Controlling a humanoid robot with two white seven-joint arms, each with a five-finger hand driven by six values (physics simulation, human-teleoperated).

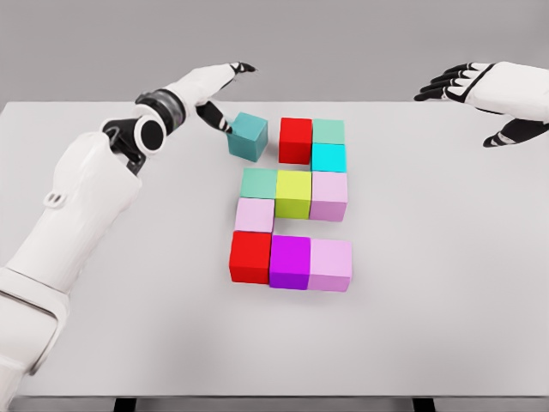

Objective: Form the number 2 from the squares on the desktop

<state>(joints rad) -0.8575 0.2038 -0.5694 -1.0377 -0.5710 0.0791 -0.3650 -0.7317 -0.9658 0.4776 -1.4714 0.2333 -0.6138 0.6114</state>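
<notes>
Coloured cubes lie in a block figure on the white table [429, 283]. The top row holds a red cube and a green cube, with a cyan cube [328, 158] below the green one. Below come a green cube [258, 182], a yellow-green cube [293, 194] and a pink cube [329, 196], then a pale pink cube [254, 215], then a red cube [250, 257], a magenta cube [290, 262] and a pink cube [330, 264]. A teal cube [248, 136] sits turned, just left of the top red cube. My left hand [225, 94] is open, its thumb touching the teal cube's left side. My right hand [485, 99] hovers open at the far right.
The table's far edge runs just behind both hands, and its near edge is at the bottom of the view. My left forearm [86, 197] crosses the table's left part.
</notes>
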